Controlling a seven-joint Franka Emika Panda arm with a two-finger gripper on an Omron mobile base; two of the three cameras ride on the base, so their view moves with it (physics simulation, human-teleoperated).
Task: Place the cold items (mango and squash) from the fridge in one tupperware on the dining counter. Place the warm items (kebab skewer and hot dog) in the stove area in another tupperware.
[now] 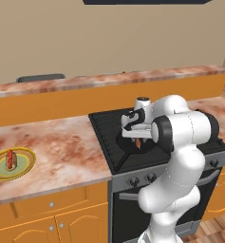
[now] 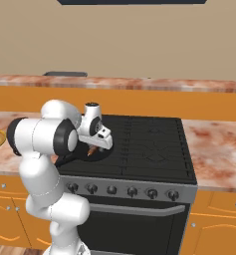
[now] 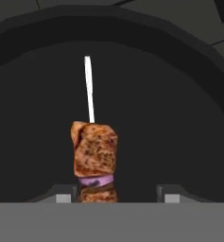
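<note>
Your gripper (image 3: pixel 114 196) hangs over the kebab skewer (image 3: pixel 94 156) in the dark pan (image 3: pixel 179 94). Its long axis runs straight ahead between your fingertips (image 3: pixel 63 197). They stand apart, right one clear of the meat.

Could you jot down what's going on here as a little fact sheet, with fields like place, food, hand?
place: stove area, a black cooktop between marbled counters
pan: dark round pan on the cooktop, under the hand
kebab skewer: lies in the pan, browned meat chunk, thin white stick pointing away
gripper: low over the pan, fingertips either side of the skewer's near end; whether they grip it is unclear
hot dog: on a yellow-green plate, on the counter left of the stove
</note>
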